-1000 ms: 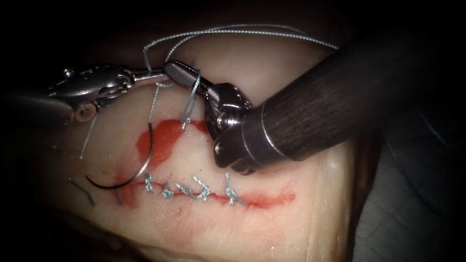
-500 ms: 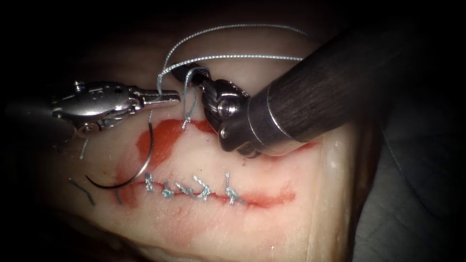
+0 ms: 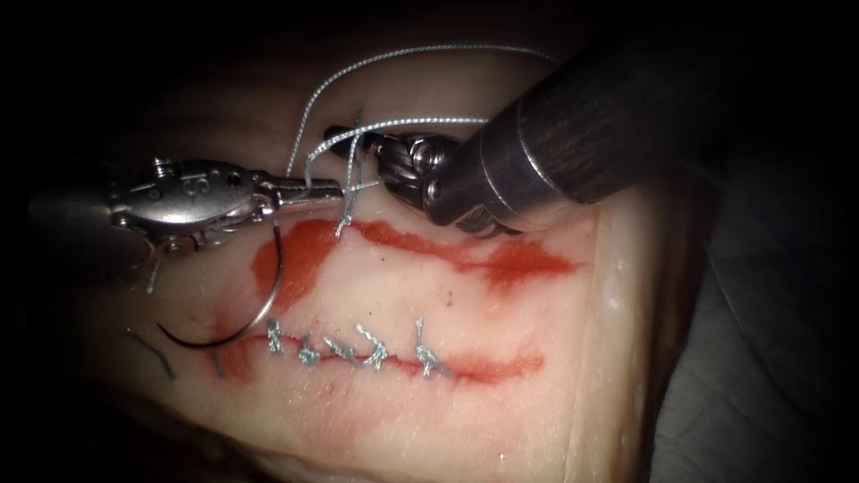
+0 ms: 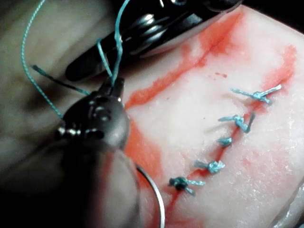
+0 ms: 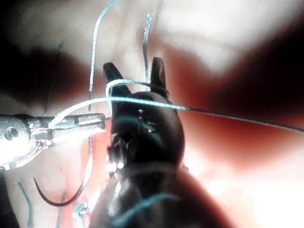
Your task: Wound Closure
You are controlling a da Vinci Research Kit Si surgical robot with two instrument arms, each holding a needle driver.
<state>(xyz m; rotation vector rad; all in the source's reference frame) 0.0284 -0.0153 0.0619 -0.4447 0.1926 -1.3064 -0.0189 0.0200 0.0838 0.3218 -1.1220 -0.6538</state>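
Five knots [image 3: 358, 349] lay along the closed cut, nearest the scope.
Needle [image 3: 255, 300] lay loose on tissue [image 3: 465, 420] at cut's left end, neither tool on it. Beyond, red fluid [image 3: 501, 261]. Left pincer [image 3: 333, 189] was clamped shut on thread [image 3: 394, 123]; right pincer [image 5: 134, 76] stood parted w/ thread looped across it, gripping nothing.

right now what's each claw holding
Left claw: shut on the thread.
Right claw: open, thread looped around it, grips nothing.
Needle: free, lying on the tissue.
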